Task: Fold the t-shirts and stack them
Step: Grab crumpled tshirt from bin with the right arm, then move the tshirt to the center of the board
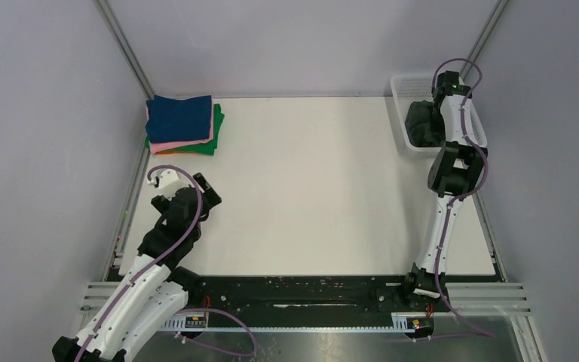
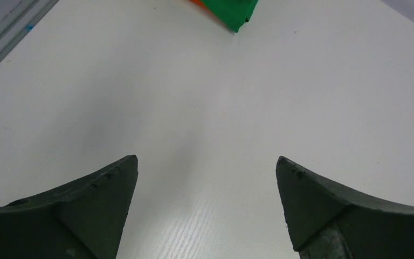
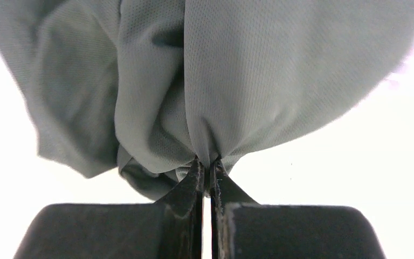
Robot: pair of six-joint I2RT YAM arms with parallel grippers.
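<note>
A stack of folded t-shirts (image 1: 185, 124) sits at the table's far left: navy on top, then pink, green and orange. Its green corner (image 2: 232, 12) shows at the top of the left wrist view. The dark grey-green t-shirt (image 1: 422, 124) hangs bunched in the white basket at the far right. My right gripper (image 3: 207, 164) is shut on a pinch of this shirt (image 3: 205, 81), and the cloth drapes from the jaws. My left gripper (image 2: 207, 164) is open and empty over bare table, near the left edge below the stack.
The white mesh basket (image 1: 401, 94) stands at the table's far right corner. The white tabletop (image 1: 309, 188) lies between the stack and the basket. A metal rail (image 1: 132, 196) runs along the left edge.
</note>
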